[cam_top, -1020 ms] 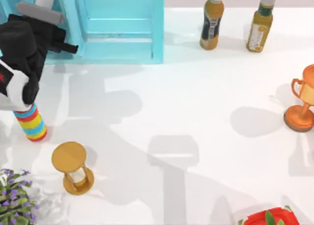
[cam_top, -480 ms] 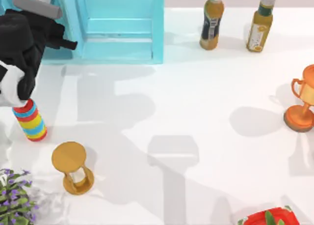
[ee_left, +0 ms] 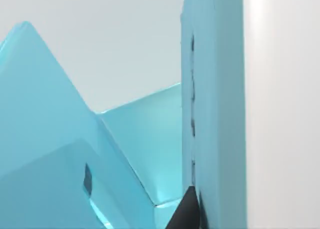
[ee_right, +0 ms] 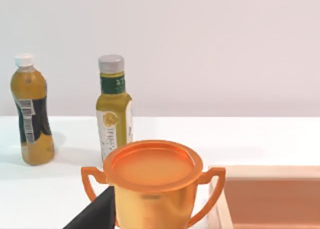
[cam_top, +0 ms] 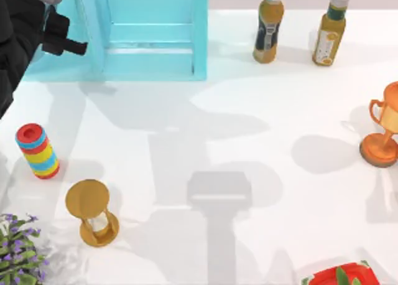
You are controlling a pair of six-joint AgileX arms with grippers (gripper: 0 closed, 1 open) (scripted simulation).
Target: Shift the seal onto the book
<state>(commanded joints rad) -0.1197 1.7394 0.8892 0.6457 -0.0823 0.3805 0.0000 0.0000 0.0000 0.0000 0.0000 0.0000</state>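
The left end effector hovers by the turquoise shelf unit at the worktop's far left, and the right end effector idles behind the trophy cup. I cannot tell either one's opening, nor where the seal stands. A seal is probably rigid and light, so pinch 2 opposite flat sides

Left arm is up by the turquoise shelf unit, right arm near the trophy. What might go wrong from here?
1. The left tool hangs at the turquoise shelf unit. The left wrist view shows a shelf wall very near, so a sideways swing may bump it.
2. The right tool is close beside the orange trophy cup, and a careless move might topple it.
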